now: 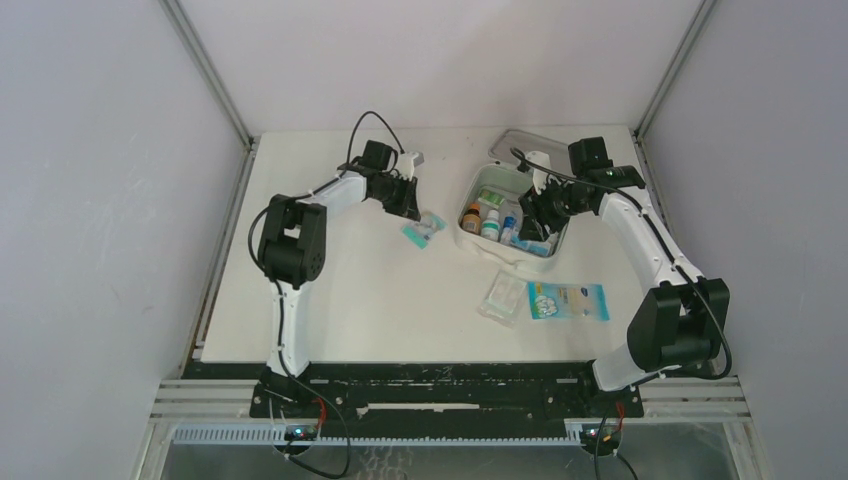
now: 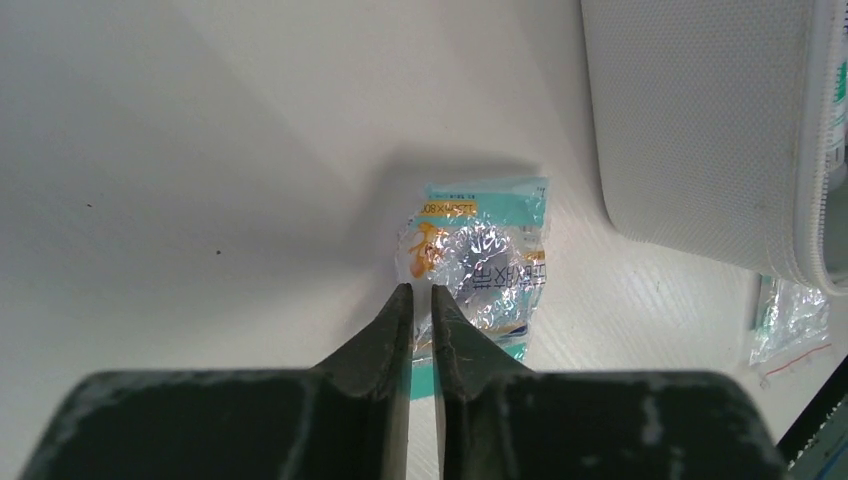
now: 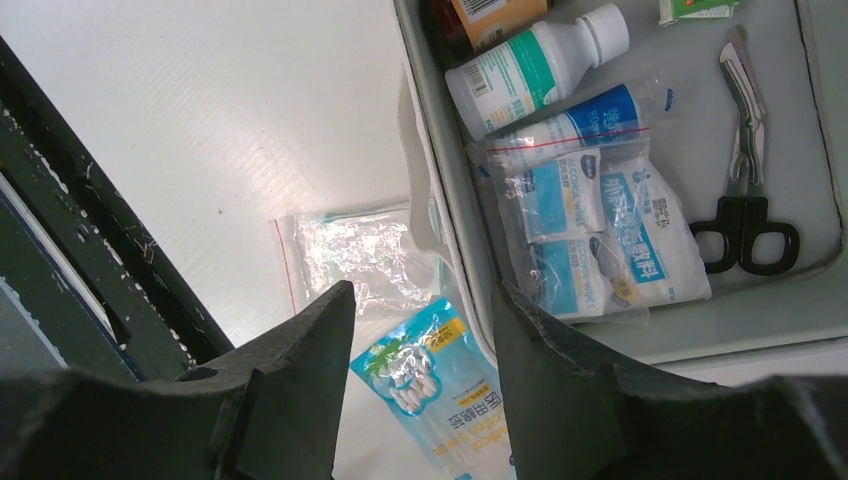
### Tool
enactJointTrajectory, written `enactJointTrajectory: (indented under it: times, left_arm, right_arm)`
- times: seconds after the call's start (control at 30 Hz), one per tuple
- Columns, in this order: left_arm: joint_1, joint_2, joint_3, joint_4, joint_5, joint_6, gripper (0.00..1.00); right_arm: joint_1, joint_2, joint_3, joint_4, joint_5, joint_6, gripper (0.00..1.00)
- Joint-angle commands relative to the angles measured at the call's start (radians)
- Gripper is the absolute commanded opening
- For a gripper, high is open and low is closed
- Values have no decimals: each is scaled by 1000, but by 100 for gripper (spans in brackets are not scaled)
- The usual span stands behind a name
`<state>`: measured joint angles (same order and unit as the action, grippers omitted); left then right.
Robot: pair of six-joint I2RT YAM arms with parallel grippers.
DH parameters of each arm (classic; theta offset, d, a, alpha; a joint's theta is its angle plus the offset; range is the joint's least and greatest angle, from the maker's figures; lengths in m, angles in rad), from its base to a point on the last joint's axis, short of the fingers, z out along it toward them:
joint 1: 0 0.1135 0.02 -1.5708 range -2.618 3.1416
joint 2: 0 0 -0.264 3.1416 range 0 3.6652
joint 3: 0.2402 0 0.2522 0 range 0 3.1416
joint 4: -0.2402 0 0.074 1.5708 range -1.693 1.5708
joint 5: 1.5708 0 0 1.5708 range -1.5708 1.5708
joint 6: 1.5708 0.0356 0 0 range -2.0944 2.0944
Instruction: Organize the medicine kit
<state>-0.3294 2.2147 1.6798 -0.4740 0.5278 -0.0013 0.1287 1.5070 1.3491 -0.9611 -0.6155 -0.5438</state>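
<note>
The medicine kit lies open at the back right, its lid hinged back. Inside are small bottles, a white bottle, blue wipe packets and scissors. My left gripper is left of the kit and shut on the edge of a teal foil packet, held just above the table; the kit's outer wall shows at the right. My right gripper is open and empty above the kit's near side, its gap over the kit's rim.
A blue cotton-swab packet and a clear zip bag lie on the table in front of the kit; they also show in the right wrist view, the swab packet and the zip bag. The clear bag shows in the left wrist view too. Walls enclose the table.
</note>
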Motion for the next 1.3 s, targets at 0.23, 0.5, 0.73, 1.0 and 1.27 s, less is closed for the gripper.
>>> enactJointTrajectory:
  times: [0.23, 0.5, 0.73, 1.0, 1.27]
  left_arm:
    - [7, -85, -6, 44, 89, -12, 0]
    - [6, -232, -98, 60, 136, 34, 0]
    - [7, -362, -185, 71, 201, 58, 0]
    - [-13, -441, -249, 67, 157, 89, 7]
    - [-134, -477, -422, 238, 113, -11, 41]
  right_arm:
    - [40, -18, 56, 66, -35, 58, 51]
    - [63, 20, 112, 103, -113, 115, 48]
    - [90, 70, 126, 184, -227, 193, 47]
    - [114, 125, 139, 207, -239, 221, 47]
    - [39, 13, 38, 169, -136, 177, 50]
